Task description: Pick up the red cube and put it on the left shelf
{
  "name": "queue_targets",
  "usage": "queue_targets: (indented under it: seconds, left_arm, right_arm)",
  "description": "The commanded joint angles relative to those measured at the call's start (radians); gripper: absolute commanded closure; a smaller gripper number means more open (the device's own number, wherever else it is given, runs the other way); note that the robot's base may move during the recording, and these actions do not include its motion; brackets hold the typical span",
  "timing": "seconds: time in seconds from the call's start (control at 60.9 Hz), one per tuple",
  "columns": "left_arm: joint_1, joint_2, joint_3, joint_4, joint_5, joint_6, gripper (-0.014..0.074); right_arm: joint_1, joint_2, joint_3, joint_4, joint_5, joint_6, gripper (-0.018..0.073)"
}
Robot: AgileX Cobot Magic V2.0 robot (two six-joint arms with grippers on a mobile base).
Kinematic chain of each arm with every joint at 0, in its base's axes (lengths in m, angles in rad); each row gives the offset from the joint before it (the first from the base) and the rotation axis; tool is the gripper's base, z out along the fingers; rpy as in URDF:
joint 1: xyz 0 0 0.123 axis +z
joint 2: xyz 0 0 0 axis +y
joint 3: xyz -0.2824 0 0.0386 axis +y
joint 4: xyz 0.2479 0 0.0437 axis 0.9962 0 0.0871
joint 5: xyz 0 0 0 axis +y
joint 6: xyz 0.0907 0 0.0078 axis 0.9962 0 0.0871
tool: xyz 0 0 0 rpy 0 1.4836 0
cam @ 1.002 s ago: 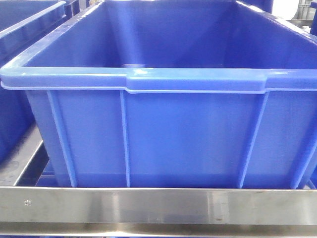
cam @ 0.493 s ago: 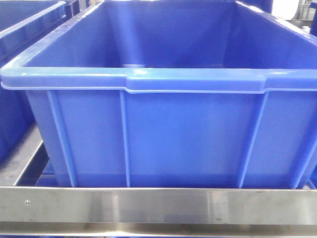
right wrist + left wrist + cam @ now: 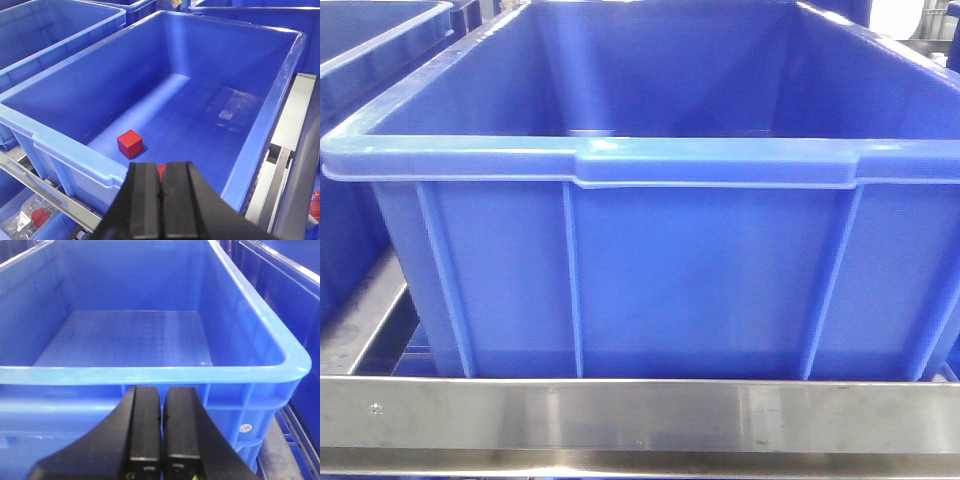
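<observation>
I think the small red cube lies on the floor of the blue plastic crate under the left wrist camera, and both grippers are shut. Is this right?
Not quite. The crate in the left wrist view is empty; the small red cube lies on the floor of the blue plastic crate in the right wrist view. Both the left gripper and the right gripper are indeed shut.

Both grippers, left (image 3: 161,427) and right (image 3: 161,200), are matte black, with two blocky rectangular fingers on flared bases.
</observation>
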Motion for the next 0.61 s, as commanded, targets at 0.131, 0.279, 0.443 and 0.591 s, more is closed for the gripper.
queue_targets:
  seconds: [0.131,0.279,0.443,0.591]
  left_arm:
    - [-0.001,-0.017,0.023,-0.005,-0.086,-0.001,0.0495]
    - [-0.001,-0.017,0.023,-0.005,-0.086,-0.001,0.0495]
    - [-0.001,-0.017,0.023,-0.005,-0.086,-0.001,0.0495]
    - [-0.001,-0.017,0.023,-0.005,-0.086,-0.001,0.0495]
  right_arm:
    - [0.002,0.01,-0.022,0.009,-0.081,-0.007,0.0503]
    - [-0.046,0.008,0.024,0.009,-0.164,0.02,0.0503]
    - [-0.247,0.006,0.115,0.009,-0.218,0.067,0.0503]
    - [-0.403,-0.049,0.21,0.009,-0.226,0.067,0.0503]
